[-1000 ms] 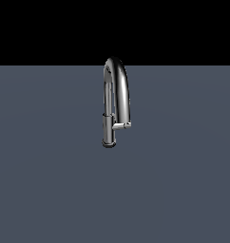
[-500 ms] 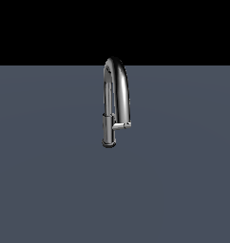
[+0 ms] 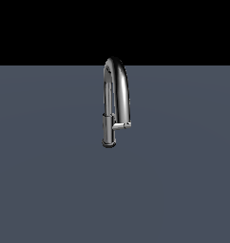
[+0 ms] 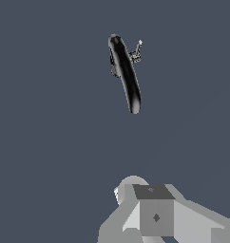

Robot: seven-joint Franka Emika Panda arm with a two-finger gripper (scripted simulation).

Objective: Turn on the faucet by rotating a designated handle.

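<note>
You see the grey floor (image 3: 50, 190) with the faucet (image 3: 118, 85) standing upright on it, spout arching toward the exterior view's right. Its handle (image 3: 122, 126) juts horizontally to that side. Your gripper (image 4: 155, 213) sits well apart from both; you cannot tell its jaw opening.

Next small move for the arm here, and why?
Probably descend toward the handle, keeping clear of the spout. In the wrist view the faucet is seen from above and far off, nothing touching it; in the exterior view the arm does not appear, and the handle sticks out sideways low on the faucet body.
</note>
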